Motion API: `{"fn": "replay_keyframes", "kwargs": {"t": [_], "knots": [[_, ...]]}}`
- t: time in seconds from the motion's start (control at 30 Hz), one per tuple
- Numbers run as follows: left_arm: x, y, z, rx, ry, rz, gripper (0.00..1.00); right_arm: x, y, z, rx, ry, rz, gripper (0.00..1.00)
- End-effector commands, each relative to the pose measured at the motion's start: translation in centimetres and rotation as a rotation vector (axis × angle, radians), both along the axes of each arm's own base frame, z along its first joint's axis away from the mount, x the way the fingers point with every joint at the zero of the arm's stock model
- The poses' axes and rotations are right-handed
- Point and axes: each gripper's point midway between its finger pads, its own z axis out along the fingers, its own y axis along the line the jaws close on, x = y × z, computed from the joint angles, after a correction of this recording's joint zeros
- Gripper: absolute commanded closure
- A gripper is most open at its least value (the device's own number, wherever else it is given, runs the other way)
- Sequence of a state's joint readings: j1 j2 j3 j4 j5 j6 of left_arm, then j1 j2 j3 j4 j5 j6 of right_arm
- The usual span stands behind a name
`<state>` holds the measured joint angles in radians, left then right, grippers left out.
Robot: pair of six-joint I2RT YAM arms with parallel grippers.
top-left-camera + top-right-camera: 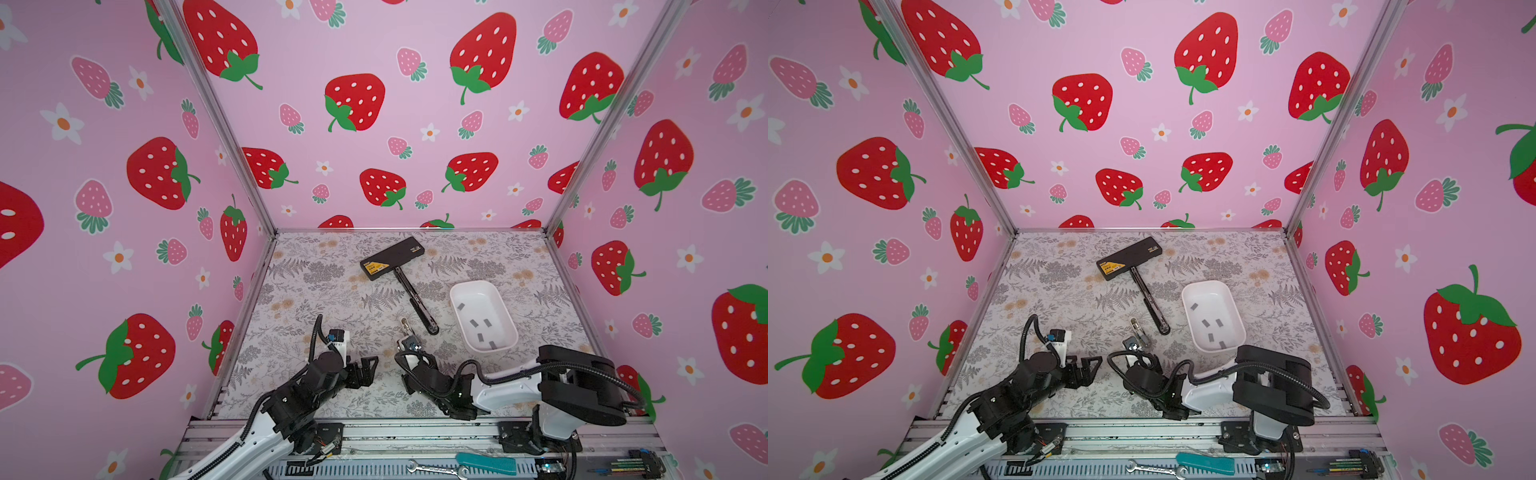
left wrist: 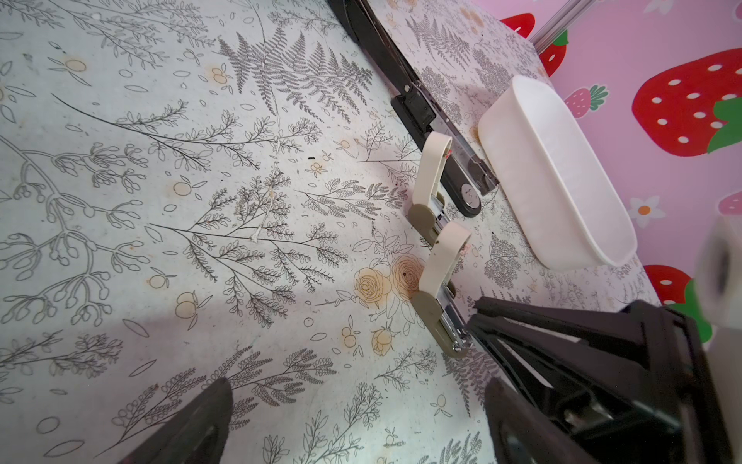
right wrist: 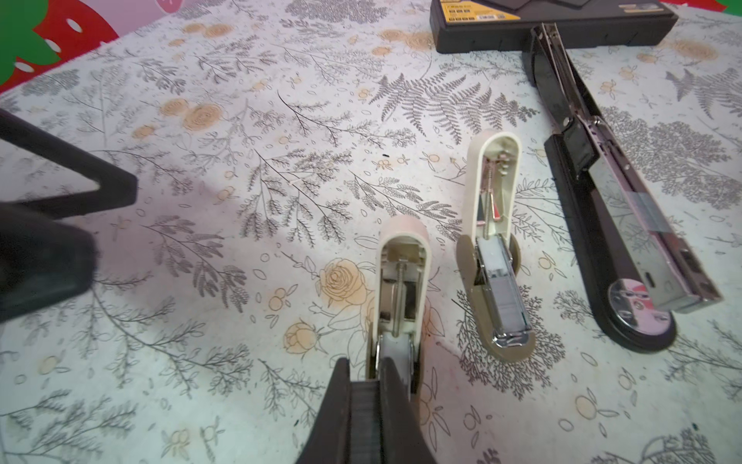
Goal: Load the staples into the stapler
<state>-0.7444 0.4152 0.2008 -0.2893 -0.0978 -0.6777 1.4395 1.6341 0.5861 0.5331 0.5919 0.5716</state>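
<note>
My right gripper (image 3: 363, 375) is shut on a dark grey ribbed strip of staples (image 3: 365, 405). Its tips sit at the near end of an open cream and olive stapler (image 3: 401, 281). A second small stapler (image 3: 494, 249) lies open beside it with staples in its channel. Beyond that, a long black stapler (image 1: 415, 299) lies open. More staples (image 1: 476, 323) lie in the white tray (image 1: 478, 297). In both top views my left gripper (image 1: 368, 370) (image 1: 1090, 370) hangs open and empty over the mat, left of the small staplers. Its fingers (image 2: 192, 426) stand wide apart.
A black staple box (image 1: 392, 257) lies at the back, touching the long stapler's far end. The tray (image 1: 1208, 295) stands right of the staplers, just beyond my right arm. A wrench (image 1: 436, 467) and a teal-handled tool (image 1: 486, 463) lie on the front rail. Pink walls enclose three sides.
</note>
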Motion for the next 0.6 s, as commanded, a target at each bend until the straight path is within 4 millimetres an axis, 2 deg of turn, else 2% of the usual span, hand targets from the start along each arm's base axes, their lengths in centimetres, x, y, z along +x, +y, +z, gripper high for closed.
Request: {"fn": "replay_keyframes", "kwargs": {"t": [0.0,0.37,0.57], "knots": [[0.4,0.1,0.7,-0.009,-0.019,0.023,0.01,0.1,-0.3,0.5,0.008,-0.018,-0.019,1.0],[0.4,0.1,0.7,-0.01,-0.017,0.023,0.01,0.4,0.0,-1.3,-0.041,-0.018,-0.029,1.0],[0.4,0.1,0.6,-0.01,-0.017,0.024,0.01,0.6,-0.1,-1.5,-0.053,-0.026,-0.041,1.0]]}}
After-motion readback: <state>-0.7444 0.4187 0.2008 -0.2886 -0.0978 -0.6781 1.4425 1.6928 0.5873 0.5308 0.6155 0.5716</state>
